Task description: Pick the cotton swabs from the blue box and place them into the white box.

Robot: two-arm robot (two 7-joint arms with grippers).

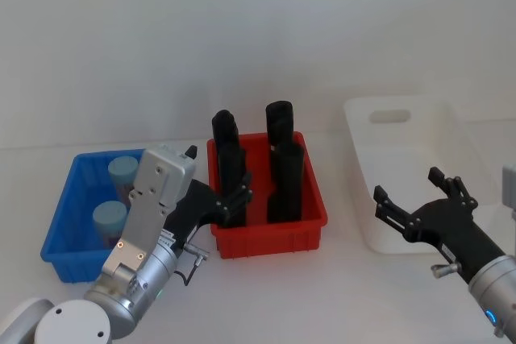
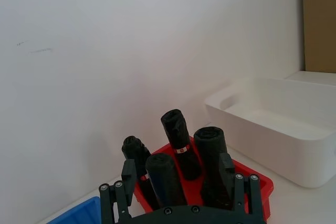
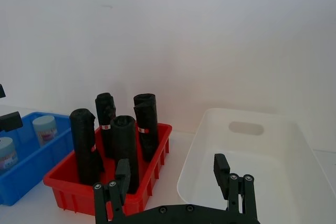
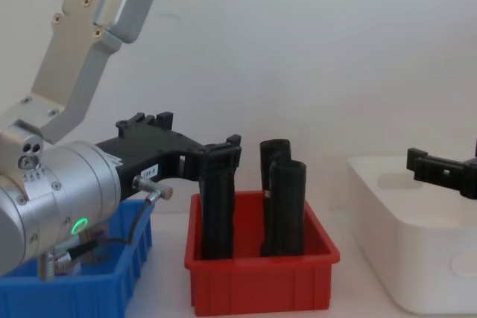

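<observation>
Cotton swabs [image 1: 110, 217] in blue box [image 1: 68, 199], just left of released left pincer [image 1: 218, 176]; right pincer [image 1: 407, 184] released.

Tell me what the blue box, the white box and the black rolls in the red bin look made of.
Blue box: moulded plastic by the look, smooth, slightly glossy, with a lipped rim. White box: also plastic, with rounded corners and a cut-out handle slot. Black rolls: probably rolled thin plastic film, wrinkled and dull; not certain.
</observation>
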